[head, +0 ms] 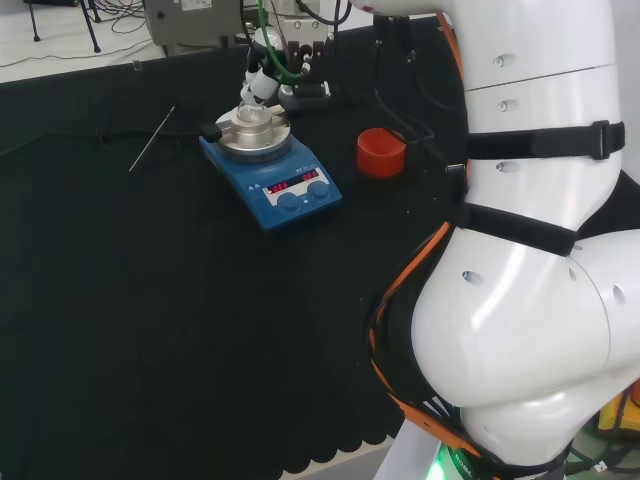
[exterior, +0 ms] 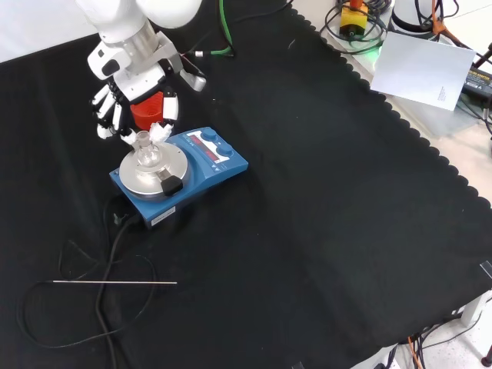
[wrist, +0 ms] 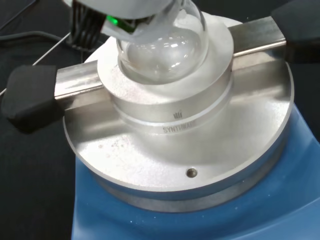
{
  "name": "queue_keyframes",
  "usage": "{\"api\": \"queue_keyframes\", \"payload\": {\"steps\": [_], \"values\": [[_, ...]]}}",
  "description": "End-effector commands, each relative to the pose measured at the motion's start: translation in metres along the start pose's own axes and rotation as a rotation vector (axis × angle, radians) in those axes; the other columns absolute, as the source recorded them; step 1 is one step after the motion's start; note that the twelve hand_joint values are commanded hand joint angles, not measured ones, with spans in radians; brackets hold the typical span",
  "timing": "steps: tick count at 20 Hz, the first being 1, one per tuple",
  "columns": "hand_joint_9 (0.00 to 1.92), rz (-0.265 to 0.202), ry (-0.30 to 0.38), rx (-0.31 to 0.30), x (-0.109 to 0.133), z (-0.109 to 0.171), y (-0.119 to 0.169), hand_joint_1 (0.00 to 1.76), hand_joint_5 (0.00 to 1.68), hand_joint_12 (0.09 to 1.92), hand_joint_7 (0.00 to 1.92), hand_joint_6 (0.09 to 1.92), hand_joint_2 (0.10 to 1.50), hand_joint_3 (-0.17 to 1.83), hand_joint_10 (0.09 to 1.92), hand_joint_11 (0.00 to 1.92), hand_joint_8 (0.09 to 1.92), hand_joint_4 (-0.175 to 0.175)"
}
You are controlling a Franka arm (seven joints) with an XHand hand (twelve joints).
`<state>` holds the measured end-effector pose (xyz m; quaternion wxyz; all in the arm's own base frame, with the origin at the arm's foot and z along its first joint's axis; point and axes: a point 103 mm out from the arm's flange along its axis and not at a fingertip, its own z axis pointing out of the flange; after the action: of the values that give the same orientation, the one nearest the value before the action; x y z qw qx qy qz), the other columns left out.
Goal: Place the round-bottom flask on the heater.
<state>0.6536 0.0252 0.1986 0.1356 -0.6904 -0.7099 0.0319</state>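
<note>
Round-bottom flask sits bulb-down in the metal block on the blue heater, neck upright. Hand is directly above and behind it in front view, fingers curled at the neck, apparently gripping it. Red stand is nearby, free.

Flask sits on heater; stand just behind heater, front view; rod nearer camera.
</note>
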Motion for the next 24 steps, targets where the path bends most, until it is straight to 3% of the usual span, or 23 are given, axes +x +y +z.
{"api": "queue_keyframes", "payload": {"steps": [1,5,7,10,15,24], "values": [[0.51,-0.004,0.008,0.015,-0.005,0.002,0.000,0.95,0.76,1.34,0.32,0.83,0.62,0.72,0.70,0.19,0.70,-0.005],[0.48,-0.005,0.002,0.047,-0.007,0.003,0.000,0.94,0.55,1.35,0.30,0.80,0.60,0.72,0.71,0.16,0.70,-0.024],[0.45,0.014,-0.026,0.064,0.009,0.010,0.006,0.93,0.41,1.36,0.26,0.67,0.58,0.73,0.73,0.13,0.70,-0.030],[0.39,0.005,-0.015,0.063,0.008,0.009,0.005,0.90,0.28,1.38,0.19,0.37,0.56,0.71,0.76,0.08,0.71,-0.030],[0.36,-0.002,0.017,0.059,-0.010,-0.004,-0.005,0.81,0.25,1.39,0.14,0.16,0.55,0.66,0.77,0.03,0.71,-0.025],[0.35,0.020,0.043,0.008,-0.018,-0.021,-0.025,0.78,0.28,1.40,0.14,0.09,0.57,0.59,0.77,0.01,0.70,-0.025]]}}
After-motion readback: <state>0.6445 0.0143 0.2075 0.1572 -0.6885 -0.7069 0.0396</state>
